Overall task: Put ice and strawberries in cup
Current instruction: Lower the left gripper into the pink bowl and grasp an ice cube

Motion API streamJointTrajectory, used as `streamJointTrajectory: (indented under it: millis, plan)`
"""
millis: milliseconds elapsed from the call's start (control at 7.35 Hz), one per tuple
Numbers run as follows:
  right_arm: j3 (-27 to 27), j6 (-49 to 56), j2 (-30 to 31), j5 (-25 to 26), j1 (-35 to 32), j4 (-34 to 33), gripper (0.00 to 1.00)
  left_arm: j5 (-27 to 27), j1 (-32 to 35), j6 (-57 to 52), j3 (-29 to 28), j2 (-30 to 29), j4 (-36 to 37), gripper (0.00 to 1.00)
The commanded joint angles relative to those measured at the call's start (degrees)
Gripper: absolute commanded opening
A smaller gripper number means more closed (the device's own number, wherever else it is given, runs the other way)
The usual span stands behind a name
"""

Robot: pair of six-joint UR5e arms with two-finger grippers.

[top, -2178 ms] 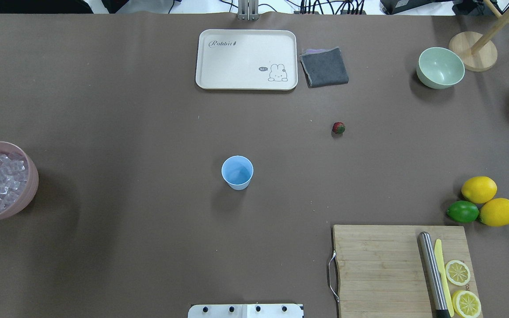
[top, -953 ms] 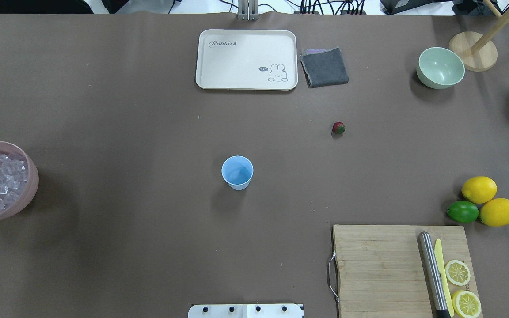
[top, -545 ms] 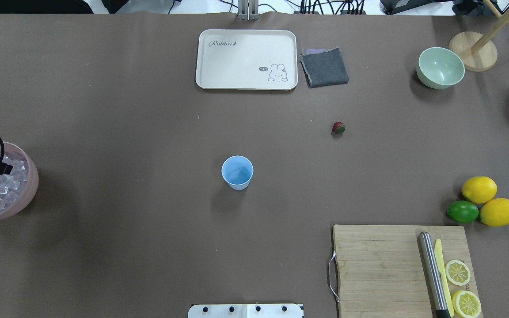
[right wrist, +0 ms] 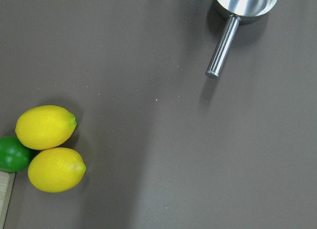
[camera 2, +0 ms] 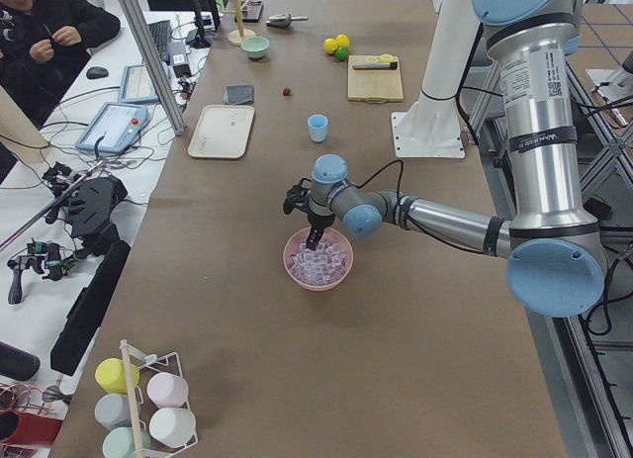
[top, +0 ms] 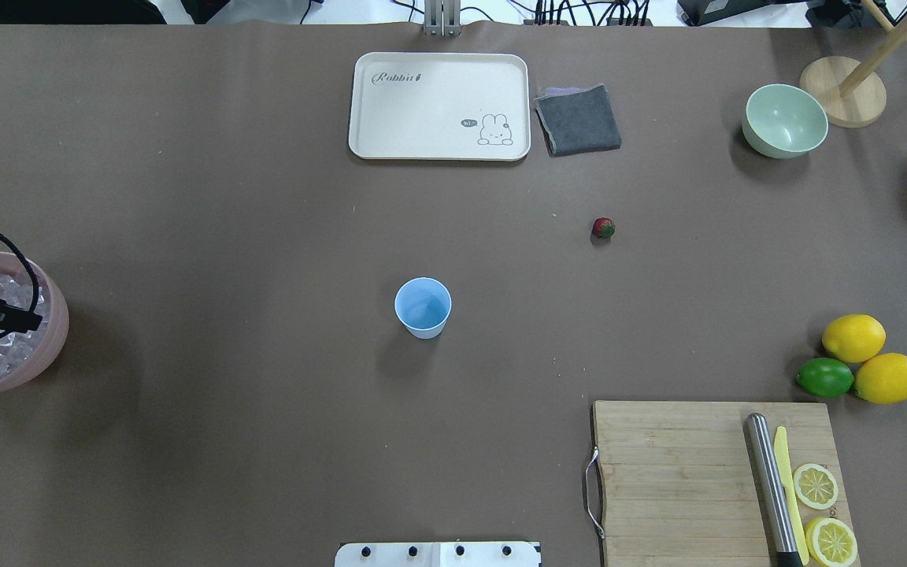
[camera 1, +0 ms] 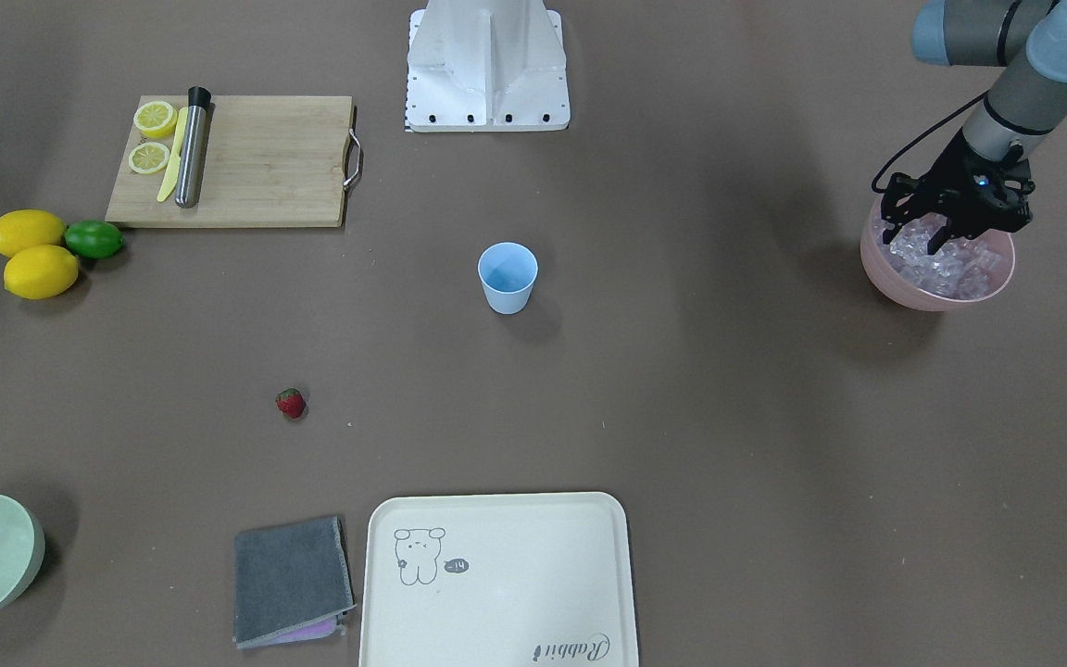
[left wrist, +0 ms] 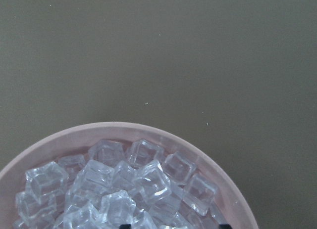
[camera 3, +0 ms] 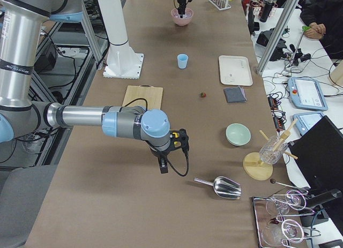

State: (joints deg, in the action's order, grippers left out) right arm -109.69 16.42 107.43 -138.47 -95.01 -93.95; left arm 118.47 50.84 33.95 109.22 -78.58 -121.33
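Observation:
The light-blue cup (top: 423, 307) stands upright mid-table, also in the front view (camera 1: 508, 276). The strawberry (top: 603, 228) lies on the table beyond and to the right of it, seen too in the front view (camera 1: 290, 403). The ice (camera 1: 950, 264) fills a pink bowl (camera 1: 922, 295) at the table's left end. My left gripper (camera 1: 921, 232) is open, fingers pointing down just over the ice, holding nothing. The left wrist view shows the ice cubes (left wrist: 124, 189) close below. My right gripper (camera 3: 163, 154) shows only in the exterior right view, over bare table; I cannot tell its state.
A cream tray (top: 438, 106), grey cloth (top: 578, 118) and mint bowl (top: 784, 120) stand at the far side. A cutting board (top: 674, 472) with a steel rod, knife and lemon slices, two lemons and a lime (top: 825, 377) are near right. A metal scoop (right wrist: 245, 1) lies nearby.
My left gripper has come in from the left edge and moved over the pink bowl of ice. The cup and strawberry have not moved.

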Motion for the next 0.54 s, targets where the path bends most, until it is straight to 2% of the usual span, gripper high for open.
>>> streamJointTrajectory:
  millis: [0,408]
  plan:
    - [0.0,-0.1,0.0,-0.4,0.0,-0.1,1.0,0.4,-0.3,0.1,-0.2,0.0,-0.3,0.6]
    - [0.0,-0.1,0.0,-0.4,0.0,0.0,1.0,0.4,-1.1,0.1,-1.2,0.0,-0.7,0.6]
